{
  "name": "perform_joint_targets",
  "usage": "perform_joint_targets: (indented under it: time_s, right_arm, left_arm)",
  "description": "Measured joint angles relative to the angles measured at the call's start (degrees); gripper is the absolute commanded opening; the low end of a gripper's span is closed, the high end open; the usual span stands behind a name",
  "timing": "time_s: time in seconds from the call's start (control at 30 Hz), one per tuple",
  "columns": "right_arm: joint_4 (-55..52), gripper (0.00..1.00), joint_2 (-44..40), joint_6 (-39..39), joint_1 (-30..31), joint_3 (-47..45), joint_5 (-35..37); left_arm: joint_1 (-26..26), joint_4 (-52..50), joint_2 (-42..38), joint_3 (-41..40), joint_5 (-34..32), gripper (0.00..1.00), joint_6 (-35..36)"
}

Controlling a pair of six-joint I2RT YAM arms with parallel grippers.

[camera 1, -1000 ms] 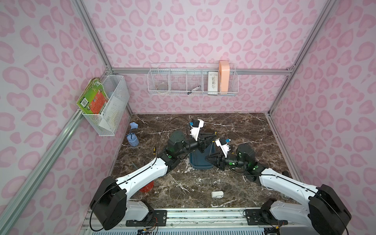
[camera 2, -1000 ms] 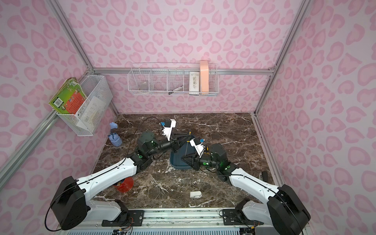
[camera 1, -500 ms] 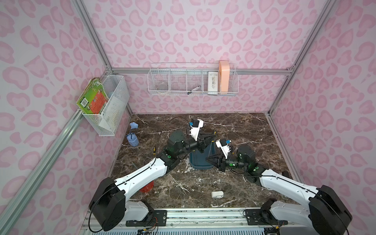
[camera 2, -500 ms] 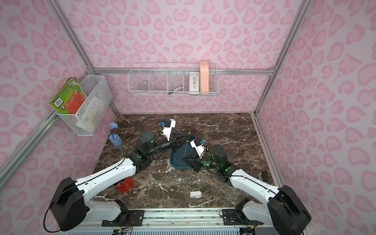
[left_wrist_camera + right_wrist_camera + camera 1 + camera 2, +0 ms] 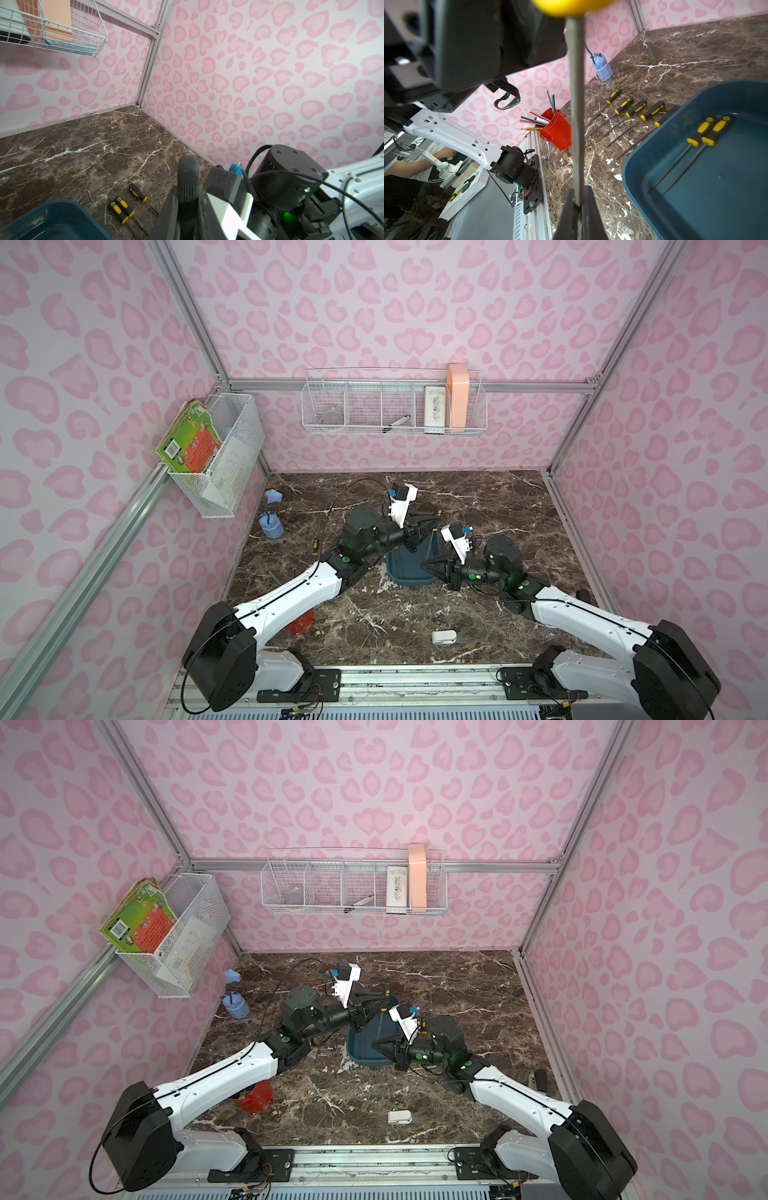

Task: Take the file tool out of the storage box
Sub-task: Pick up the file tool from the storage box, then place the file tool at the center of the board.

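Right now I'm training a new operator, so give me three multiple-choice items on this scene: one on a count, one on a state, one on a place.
1. How many files lie in the storage box? A none; B two; C five.
2. The right tool is: A open wide; B shut on nothing; C shut on the raised file.
3. Where does the red cup stand? A on the marble table; B in the storage box; C in the right tool.
Answers: 1 B, two yellow-and-black handles show inside; 2 C, it pinches the grey shaft; 3 A, it stands on bare marble.
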Motion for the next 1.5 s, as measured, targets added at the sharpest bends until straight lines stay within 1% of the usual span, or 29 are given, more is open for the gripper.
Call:
perform_joint_targets:
  time_s: [0.03,0.1,0.2,0.3,0.4,0.47,0.6,0.8,1.0,1.3,1.5]
  right_arm:
    - [-2.5,0.00,-0.2,-0.5,-0.4,1.0,1.2]
    - [-8.3,0.00,-0.5,-1.3,-1.8,3.7,3.7]
    - [-20.7,0.00,-0.8,-2.7,-5.1,9.0,9.1]
    - [-34.4,0.00,0.3,-4.7,-7.2,14.7,16.0]
    - [-46.9,0.00,3.0,-6.3,-8.9,18.9,22.4]
    - [-54.2,0.00,5.7,-7.0,-10.4,20.9,26.7]
    - [-63.9,0.00,12.0,-7.6,-13.5,23.3,30.5]
    - [-72.0,0.00,21.3,-9.1,-18.5,25.3,34.2]
    - [-77.1,0.00,25.2,-10.3,-20.9,27.8,35.6]
    - [-82.2,0.00,34.0,-12.1,-22.7,32.3,36.3]
    - [-83.4,0.00,37.4,-13.6,-23.8,33.7,35.3]
  left_arm:
    - [0.0,-0.8,-0.4,0.0,0.0,0.57,0.0]
    - [0.0,-2.8,-1.8,-0.3,-0.3,0.59,0.0]
    - [0.0,-5.2,-5.3,-2.2,-2.0,0.65,0.9]
    - [0.0,-11.4,-8.1,-2.4,-6.3,0.68,0.9]
    - [0.1,-17.8,-8.5,-1.0,-10.7,0.68,1.4]
    - [0.4,-20.9,-8.2,-1.0,-11.6,0.68,2.4]
    - [0.7,-26.6,-6.8,-0.2,-13.0,0.67,4.1]
    - [1.8,-35.2,-1.0,4.5,-13.5,0.66,7.1]
    - [3.0,-39.5,3.1,5.4,-11.0,0.66,9.1]
    - [3.4,-41.7,2.1,5.3,-8.5,0.66,11.6]
    - [3.4,-42.5,1.4,4.8,-7.7,0.66,11.8]
